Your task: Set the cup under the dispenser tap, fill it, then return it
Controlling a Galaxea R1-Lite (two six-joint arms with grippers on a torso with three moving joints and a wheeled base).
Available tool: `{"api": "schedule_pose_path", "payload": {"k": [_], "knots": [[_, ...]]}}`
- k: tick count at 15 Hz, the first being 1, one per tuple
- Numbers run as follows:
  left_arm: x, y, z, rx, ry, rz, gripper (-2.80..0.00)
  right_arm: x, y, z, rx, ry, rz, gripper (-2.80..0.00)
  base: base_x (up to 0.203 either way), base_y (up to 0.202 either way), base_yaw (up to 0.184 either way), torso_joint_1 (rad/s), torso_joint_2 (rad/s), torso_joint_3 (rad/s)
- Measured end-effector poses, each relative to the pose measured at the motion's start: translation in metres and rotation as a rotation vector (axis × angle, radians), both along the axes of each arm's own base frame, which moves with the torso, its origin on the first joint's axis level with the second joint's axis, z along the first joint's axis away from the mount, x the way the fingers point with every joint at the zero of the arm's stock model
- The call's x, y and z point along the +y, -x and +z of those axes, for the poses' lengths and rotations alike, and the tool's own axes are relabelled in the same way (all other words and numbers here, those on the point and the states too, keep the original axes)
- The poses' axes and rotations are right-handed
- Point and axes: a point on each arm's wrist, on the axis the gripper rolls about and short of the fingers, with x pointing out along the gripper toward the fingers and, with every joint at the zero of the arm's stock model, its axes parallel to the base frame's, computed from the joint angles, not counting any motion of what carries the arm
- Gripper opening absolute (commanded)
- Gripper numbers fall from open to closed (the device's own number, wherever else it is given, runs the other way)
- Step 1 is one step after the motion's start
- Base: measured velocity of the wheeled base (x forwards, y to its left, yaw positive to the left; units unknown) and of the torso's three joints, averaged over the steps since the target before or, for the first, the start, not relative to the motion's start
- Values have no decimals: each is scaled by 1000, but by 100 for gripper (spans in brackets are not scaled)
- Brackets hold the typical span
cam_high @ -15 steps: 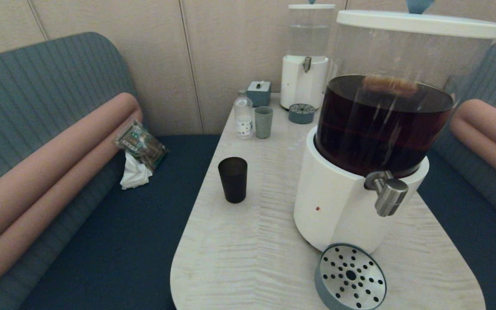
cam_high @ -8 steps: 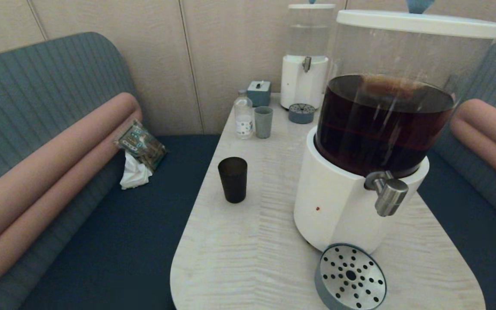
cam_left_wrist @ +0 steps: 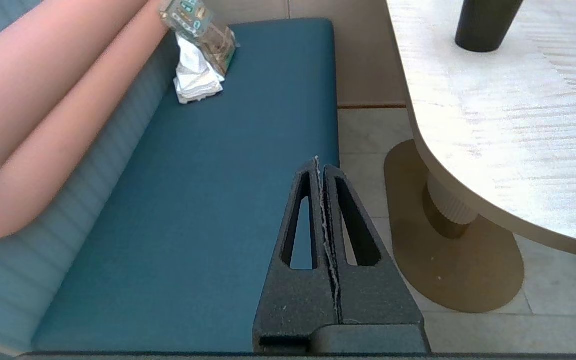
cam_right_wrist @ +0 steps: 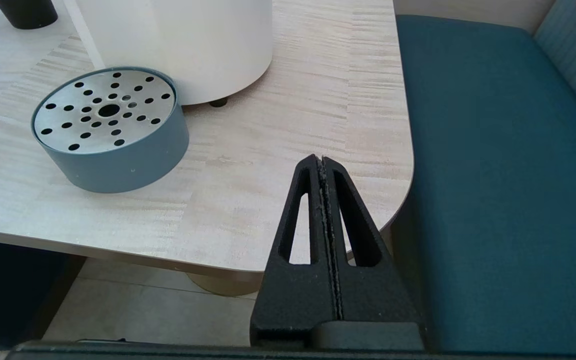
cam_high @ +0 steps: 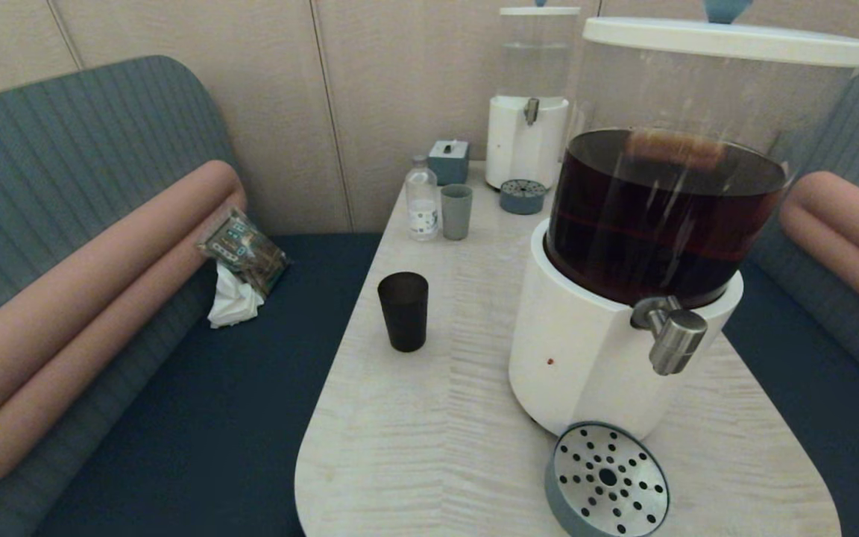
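Left gripper (cam_left_wrist: 320, 162) hangs pressed shut, empty, over the bench seat (cam_left_wrist: 208, 200). Black cup (cam_high: 403, 311) stands on the table (cam_high: 414, 447), apart from the dispenser tap (cam_high: 672, 333).

Each claw (cam_left_wrist: 321, 165) (cam_right_wrist: 320, 162) has black, seemingly rubbery slotted fingers.

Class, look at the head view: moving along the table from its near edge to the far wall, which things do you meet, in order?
Drip tray → dispenser tap → black cup → grey-blue tumbler beside the clear bottle → small drip tray → small blue-grey box → clear-liquid dispenser.
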Motion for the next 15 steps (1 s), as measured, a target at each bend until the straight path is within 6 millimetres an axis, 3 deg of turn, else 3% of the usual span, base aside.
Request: {"api": "schedule_pose_path", "payload": {"k": [15], "knots": [[0, 0, 0, 1, 14, 3, -280, 0, 0, 0, -1, -1, -2, -280, 0, 0, 0, 0, 0, 0]]}}
